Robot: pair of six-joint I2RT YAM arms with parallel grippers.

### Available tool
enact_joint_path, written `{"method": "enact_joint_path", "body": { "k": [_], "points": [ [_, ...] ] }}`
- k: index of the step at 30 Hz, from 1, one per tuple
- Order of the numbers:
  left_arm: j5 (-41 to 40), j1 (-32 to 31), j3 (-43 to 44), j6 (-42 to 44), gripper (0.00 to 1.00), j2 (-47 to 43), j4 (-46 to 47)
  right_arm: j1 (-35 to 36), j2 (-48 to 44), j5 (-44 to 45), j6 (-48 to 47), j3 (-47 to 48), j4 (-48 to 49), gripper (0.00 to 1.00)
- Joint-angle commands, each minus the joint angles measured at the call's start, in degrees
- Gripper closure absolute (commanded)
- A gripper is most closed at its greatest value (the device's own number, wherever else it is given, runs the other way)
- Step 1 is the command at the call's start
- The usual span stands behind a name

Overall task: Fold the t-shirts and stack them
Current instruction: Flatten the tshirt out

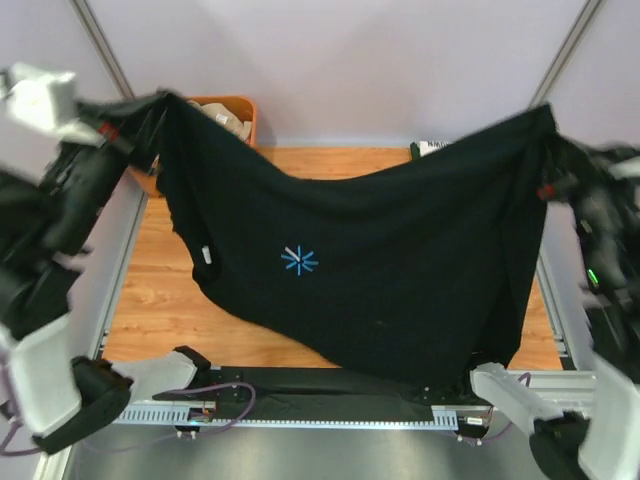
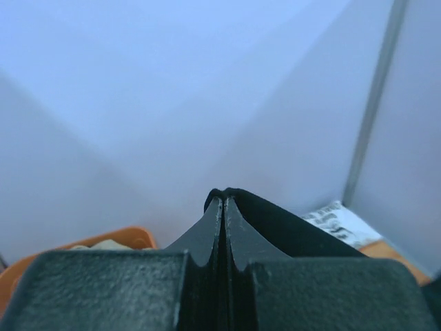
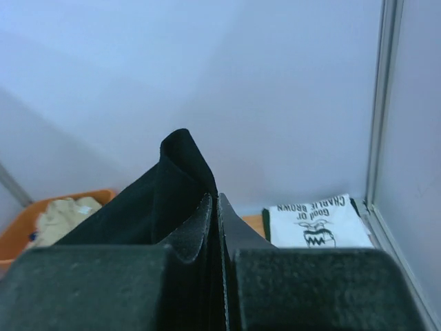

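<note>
Large black cloth t-shirt [image 1: 380,270] hangs spread between my raised arms, left end effector [image 2: 223,214] clamped on its ten-o'clock corner, right end effector [image 3: 215,207] clamped on the two-o'clock corner.

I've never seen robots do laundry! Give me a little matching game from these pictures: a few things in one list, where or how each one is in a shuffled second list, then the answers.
Things
1. black t-shirt
2. white t-shirt
3. orange bin
4. blue starburst mark

Where or how
A. at the far left, pale cloth inside
B. on the hanging black cloth, near its middle
C. held up in the air, pinched by the shut left gripper and right gripper
D. lying on the table, far right, print facing up

Pairs: 1-C, 2-D, 3-A, 4-B
</note>
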Motion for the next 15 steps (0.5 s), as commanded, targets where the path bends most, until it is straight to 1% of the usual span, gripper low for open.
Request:
{"method": "enact_joint_path", "body": {
  "k": [1,2,3,4,5,6,7,8,9,10,11,12,13,15],
  "points": [
    [5.6,8.1,2.2,-0.2,1.0,13.2,4.9,-3.1,15.9,7.2,-3.1,-0.9,2.8,1.0],
    [8.7,11.6,0.5,-2.7,0.95,14.7,6.8,-6.0,18.3,2.8,1.3,-1.7,4.5,1.0],
    [15.8,18.7,-4.0,-5.5,0.9,16.4,8.8,-12.0,20.4,1.0,4.8,-4.6,5.5,1.0],
    [18.7,21.3,-5.9,-9.8,0.87,20.8,10.6,-14.0,25.0,-0.8,7.6,-6.0,5.5,1.0],
    [20.8,23.2,-6.9,-11.2,0.79,23.7,9.9,-16.9,26.9,-3.9,9.9,-7.3,4.4,1.0],
    [26.0,26.0,-5.7,-12.3,0.75,27.0,7.6,-18.7,28.5,-5.1,12.7,-8.3,3.1,0.93],
    [28.7,26.3,-4.2,-12.4,0.73,33.2,-0.7,-18.8,29.4,-6.0,13.3,-11.5,1.6,0.78],
    [30.5,26.2,-4.1,-11.4,0.44,34.6,-2.9,-18.5,28.2,-6.4,13.7,-14.6,3.7,0.3],
    [30.4,25.1,-12.5,-10.6,0.31,34.1,-2.3,-17.3,26.1,-6.3,14.2,-19.6,6.5,0.11],
    [28.4,24.3,-19.3,-10.4,0.2,29.2,4.6,-16.8,21.0,-6.4,14.3,-28.1,9.7,0.0],
    [26.5,23.9,-26.0,-11.1,0.01,26.0,8.6,-16.3,18.8,-7.5,14.5,-31.9,13.2,0.0],
    [24.1,23.8,-35.4,-12.1,0.0,23.2,11.2,-16.2,16.9,-8.3,15.1,-34.2,13.7,0.0],
    [22.8,23.8,-38.3,-13.3,0.0,19.1,12.5,-16.1,13.7,-9.1,15.7,-38.0,13.5,0.0],
    [18.6,23.7,-43.3,-14.8,0.0,16.2,11.0,-15.2,10.6,-10.3,16.4,-41.3,12.3,0.0]
  ]
}}
